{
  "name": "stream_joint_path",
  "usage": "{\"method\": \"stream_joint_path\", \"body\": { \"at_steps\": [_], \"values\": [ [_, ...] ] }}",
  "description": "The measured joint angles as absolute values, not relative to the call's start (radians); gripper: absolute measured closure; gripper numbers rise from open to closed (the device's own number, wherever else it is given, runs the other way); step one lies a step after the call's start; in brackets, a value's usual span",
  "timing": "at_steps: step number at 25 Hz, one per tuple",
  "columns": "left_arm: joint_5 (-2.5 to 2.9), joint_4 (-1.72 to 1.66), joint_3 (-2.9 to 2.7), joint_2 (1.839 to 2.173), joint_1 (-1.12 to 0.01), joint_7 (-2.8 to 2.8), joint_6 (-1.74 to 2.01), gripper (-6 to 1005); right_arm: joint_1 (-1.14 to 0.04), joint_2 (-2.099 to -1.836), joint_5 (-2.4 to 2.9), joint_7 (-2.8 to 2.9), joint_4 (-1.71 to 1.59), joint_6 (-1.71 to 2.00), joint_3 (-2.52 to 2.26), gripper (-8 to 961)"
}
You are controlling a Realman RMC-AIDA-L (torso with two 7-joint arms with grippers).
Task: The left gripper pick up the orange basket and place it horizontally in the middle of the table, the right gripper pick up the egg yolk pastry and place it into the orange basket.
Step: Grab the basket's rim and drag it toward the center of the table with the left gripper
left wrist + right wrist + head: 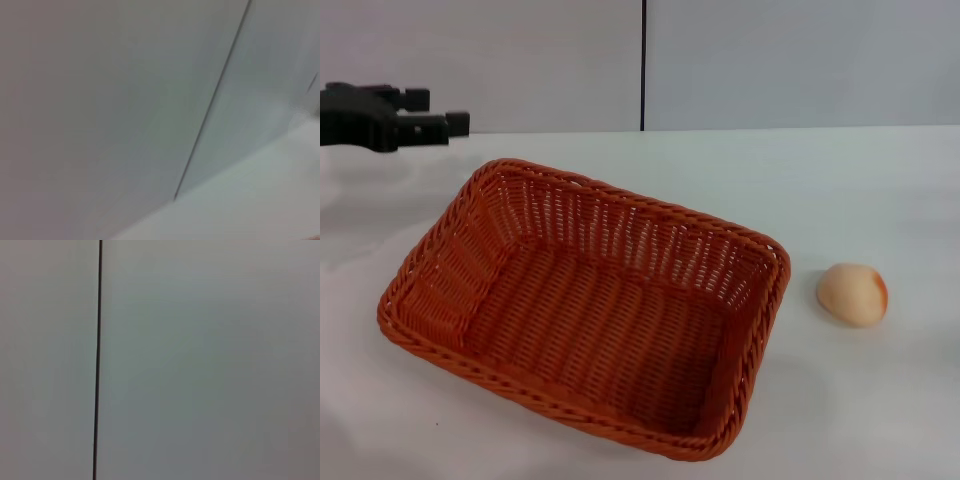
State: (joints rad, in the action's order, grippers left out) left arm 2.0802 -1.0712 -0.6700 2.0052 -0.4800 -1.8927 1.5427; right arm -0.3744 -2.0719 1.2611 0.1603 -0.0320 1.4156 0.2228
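On the table (880,190), the orange basket (585,305) sits skewed near the middle, nothing inside it; the egg yolk pastry (853,294) lies just right of it, apart. At far left my left gripper (435,112) hovers, fingers spread, holding nothing, arm cut off. My right gripper is unseen; both wrist views show mostly wall.

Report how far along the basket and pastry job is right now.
Nothing looks finished. The orange basket sits askew on the table, left of centre, empty. The left claw is at the far left edge, apart from the basket, holding nothing. The egg yolk pastry lies on the table to the basket's right. The right claw is out of view. Left: straighten the basket, then load the pastry.
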Motion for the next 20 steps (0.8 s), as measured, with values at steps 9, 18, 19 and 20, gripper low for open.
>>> {"method": "stream_joint_path", "body": {
  "at_steps": [9, 18, 19, 20],
  "values": [
    [2.324, -1.18, -0.768, 2.04, -0.525, -2.025, 1.551, 229, -0.372, -2.072, 1.261, 0.163, -0.028, 1.417, 0.222, 170],
    [2.385, -1.161, -0.769, 2.056, -0.551, -2.021, 1.553, 234, -0.373, -2.072, 1.261, 0.177, -0.028, 1.417, 0.222, 171],
    [2.387, -1.153, -0.773, 2.056, -0.551, -2.018, 1.549, 236, -0.373, -2.072, 1.261, 0.177, -0.028, 1.417, 0.222, 171],
    [2.387, -1.149, -0.775, 2.056, -0.551, -2.018, 1.547, 237, -0.373, -2.072, 1.261, 0.177, -0.028, 1.417, 0.222, 171]
  ]
}}
